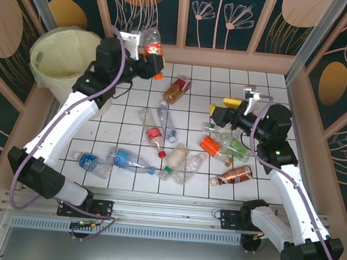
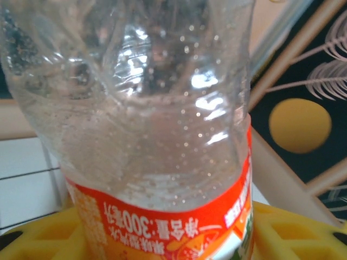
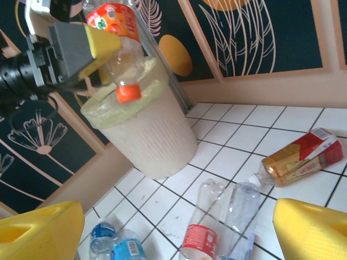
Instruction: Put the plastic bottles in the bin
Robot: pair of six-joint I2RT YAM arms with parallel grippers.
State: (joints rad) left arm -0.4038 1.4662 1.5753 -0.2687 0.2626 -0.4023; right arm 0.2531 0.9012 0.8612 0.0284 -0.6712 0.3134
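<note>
Diffuse overhead light, bright and even; we note only faint, short shadows on the white tiled surface [image 1: 209, 78]. In the left wrist view the bottle [image 2: 141, 119] sits near the lens, slightly soft, carrying white glare spots. In the right wrist view the near yellow fingers [image 3: 38, 230] are blurred.

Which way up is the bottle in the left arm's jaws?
Upside down: the bottle has its orange cap pointing down and its label on top.
</note>
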